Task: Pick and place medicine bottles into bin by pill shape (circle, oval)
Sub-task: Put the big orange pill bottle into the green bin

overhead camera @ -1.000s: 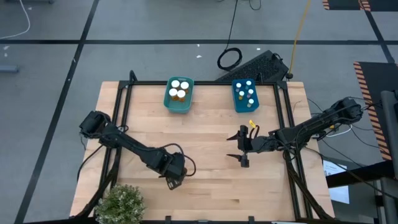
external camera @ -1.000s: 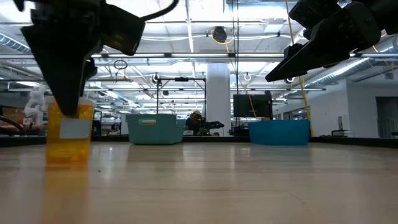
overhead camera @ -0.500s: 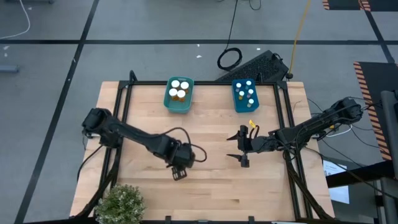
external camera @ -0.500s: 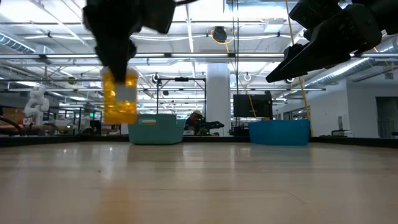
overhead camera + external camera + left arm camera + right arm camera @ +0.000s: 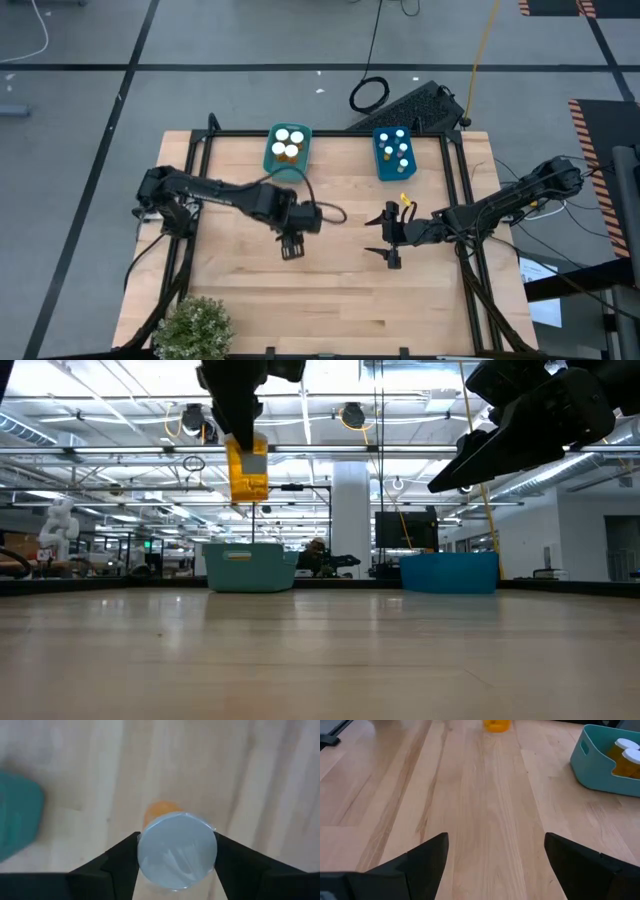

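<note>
I have the left gripper (image 5: 291, 247) clamped on an orange bottle (image 5: 247, 468), cap gripped between its jaws, lifted clear of the bench (image 5: 340, 290) so it can clear the teal bin's (image 5: 287, 153) wall. My right gripper (image 5: 384, 238) waits, jaws wide.

A small potted green plant (image 5: 193, 325) sits at the near left corner of the wooden table (image 5: 330, 290). Behind the table's far edge, a black keyboard (image 5: 415, 106) and a coiled black cable (image 5: 369, 95) lie on the grey floor.
</note>
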Controlling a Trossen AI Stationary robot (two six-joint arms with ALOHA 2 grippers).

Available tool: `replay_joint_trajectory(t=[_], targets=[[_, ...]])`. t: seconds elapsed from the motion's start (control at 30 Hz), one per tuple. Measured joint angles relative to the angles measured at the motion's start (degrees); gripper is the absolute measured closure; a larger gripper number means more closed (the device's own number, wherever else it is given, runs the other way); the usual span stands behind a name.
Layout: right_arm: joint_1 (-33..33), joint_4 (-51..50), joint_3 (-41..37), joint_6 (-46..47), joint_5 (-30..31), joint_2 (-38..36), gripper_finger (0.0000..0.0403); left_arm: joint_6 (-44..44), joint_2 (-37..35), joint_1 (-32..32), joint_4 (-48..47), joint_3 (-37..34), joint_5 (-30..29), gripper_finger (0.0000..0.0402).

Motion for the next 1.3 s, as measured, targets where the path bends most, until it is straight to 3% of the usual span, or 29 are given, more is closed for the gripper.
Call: replay_joint_trajectory(t=[0.23, 0.53, 0.83, 1.03, 1.3], targets=[[-0.01, -0.23, 0.00, -0.26, 0.00, 0.00, 0.0080, 4.40, -0.02, 8.10, -5.47, 3.75, -2.01, 0.0195], [-0.01, -0.25, 0.00, -0.64, 0.01, 0.00, 0.0080, 13.87, -0.02, 21.28, -7.50, 5.56, -4.51, 0.0162], [0.00, -0.27, 0.00, -1.49, 0.00, 0.00, 0.0080, 18.90, -0.02, 33.71, -7.46, 5.56, -4.53, 0.0193], [-0.01, -0.28, 0.00, -1.65, 0.00, 0.00, 0.0080, 19.96, -0.02, 37.73, -5.56, 5.09, -4.47, 0.0174], [-0.01, -1.01, 0.00, -1.73, 0.02, 0.00, 0.0080, 20.38, 0.00, 38.54, -2.08, 2.08, -2.90, 0.0193]])
